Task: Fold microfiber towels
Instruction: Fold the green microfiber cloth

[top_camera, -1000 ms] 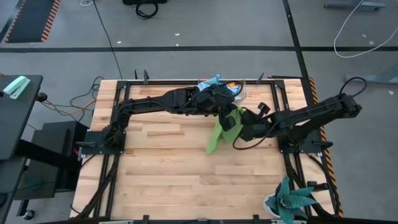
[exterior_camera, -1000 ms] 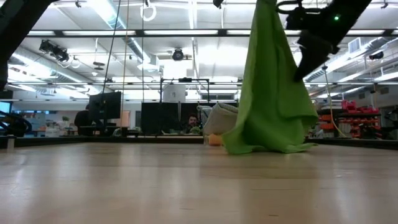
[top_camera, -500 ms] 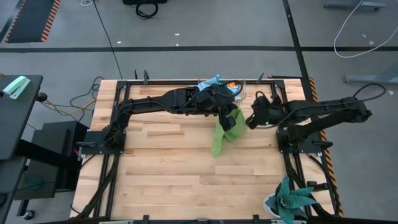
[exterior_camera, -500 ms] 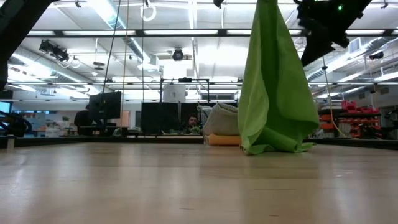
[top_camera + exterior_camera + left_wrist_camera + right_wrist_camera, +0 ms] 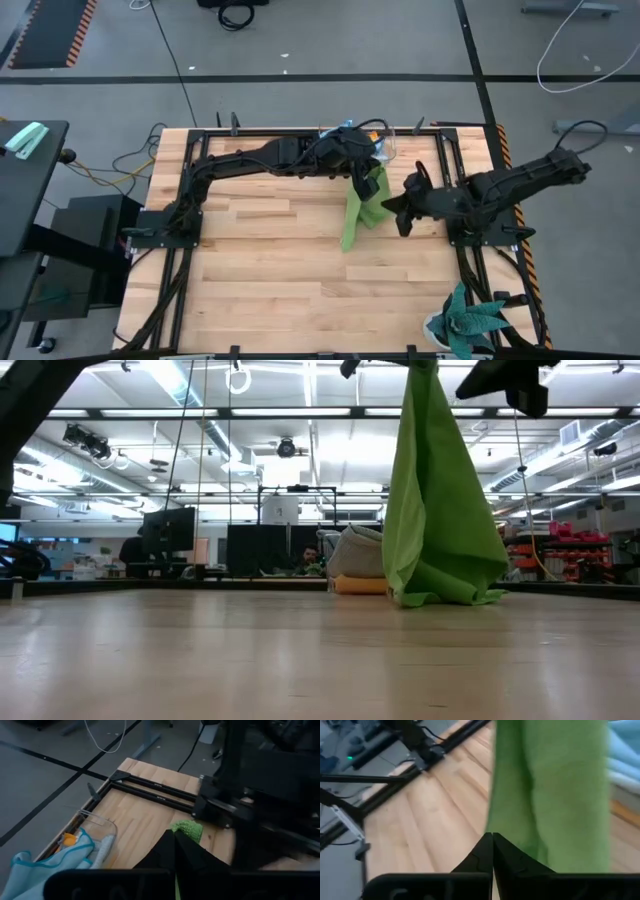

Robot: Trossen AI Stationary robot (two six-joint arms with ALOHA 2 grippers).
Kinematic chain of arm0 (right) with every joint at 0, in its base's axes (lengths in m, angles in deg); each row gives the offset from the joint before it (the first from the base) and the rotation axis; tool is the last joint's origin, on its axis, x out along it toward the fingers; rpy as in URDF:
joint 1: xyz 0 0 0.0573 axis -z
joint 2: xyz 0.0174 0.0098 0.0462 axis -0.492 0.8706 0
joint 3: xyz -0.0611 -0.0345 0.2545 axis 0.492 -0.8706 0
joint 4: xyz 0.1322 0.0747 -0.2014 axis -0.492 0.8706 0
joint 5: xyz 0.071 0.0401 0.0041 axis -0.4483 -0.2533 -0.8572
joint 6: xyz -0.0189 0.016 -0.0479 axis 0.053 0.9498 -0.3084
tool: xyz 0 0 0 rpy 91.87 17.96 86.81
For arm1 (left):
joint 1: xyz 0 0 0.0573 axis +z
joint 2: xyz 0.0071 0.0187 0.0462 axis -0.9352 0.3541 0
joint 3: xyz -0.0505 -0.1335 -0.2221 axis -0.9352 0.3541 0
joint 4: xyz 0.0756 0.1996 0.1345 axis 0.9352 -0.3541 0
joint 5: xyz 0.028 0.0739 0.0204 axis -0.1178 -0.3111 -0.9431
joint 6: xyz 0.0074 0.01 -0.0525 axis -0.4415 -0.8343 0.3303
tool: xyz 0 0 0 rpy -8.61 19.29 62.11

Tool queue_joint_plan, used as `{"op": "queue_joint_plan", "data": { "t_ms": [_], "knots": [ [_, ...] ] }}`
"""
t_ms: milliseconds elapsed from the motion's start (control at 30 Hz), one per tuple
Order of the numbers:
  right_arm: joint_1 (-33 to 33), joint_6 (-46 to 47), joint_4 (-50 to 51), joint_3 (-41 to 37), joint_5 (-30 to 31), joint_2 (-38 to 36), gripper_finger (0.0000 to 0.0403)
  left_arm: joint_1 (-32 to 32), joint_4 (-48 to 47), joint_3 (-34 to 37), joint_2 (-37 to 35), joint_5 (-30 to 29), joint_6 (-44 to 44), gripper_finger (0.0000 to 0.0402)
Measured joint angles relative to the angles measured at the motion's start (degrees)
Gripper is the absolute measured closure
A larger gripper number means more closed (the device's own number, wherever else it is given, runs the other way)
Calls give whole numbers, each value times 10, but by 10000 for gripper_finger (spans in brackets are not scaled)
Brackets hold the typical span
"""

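A lime green towel point(image 5: 355, 215) hangs from my left gripper point(image 5: 362, 172), which is shut on its top over the table's far middle. Its lower end point(image 5: 440, 595) lies crumpled on the table. My right gripper point(image 5: 390, 208) is raised just right of the hanging towel, its fingers shut with nothing between them; in the low view it point(image 5: 505, 380) stands apart from the cloth. A light blue towel point(image 5: 65, 862), an orange one point(image 5: 67, 839) and a grey one point(image 5: 355, 550) lie in and around the clear box point(image 5: 100, 827) at the far edge. My left gripper pinches the bunched top of the lime green towel between its two fingers; a small tuft point(image 5: 189, 829) pokes out past the fingertips. The fingers slant down from the table's left. The cloth hangs slack below them, and its bottom end rests on the table.
A teal spiky plant point(image 5: 470, 320) stands at the near right corner. Black frame rails point(image 5: 460, 190) run along the table's sides. Bare wood point(image 5: 270, 270) spreads over the near left and the middle.
My right gripper has risen and rolled, drawn back from the towel toward the right edge, then come in beside it again. The towel's lower end has slid a little toward the right edge, and the cloth hangs narrower; its top stays in my left gripper.
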Motion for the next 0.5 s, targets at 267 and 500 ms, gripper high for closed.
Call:
{"op": "queue_joint_plan", "data": {
  "t_ms": [267,500],
  "knots": [
    [16,2,-30,0,19,73,398,4,45,0,0,27,0,398],
    [58,-47,-72,0,54,150,400,10,51,0,0,29,0,399]
  ]
}}
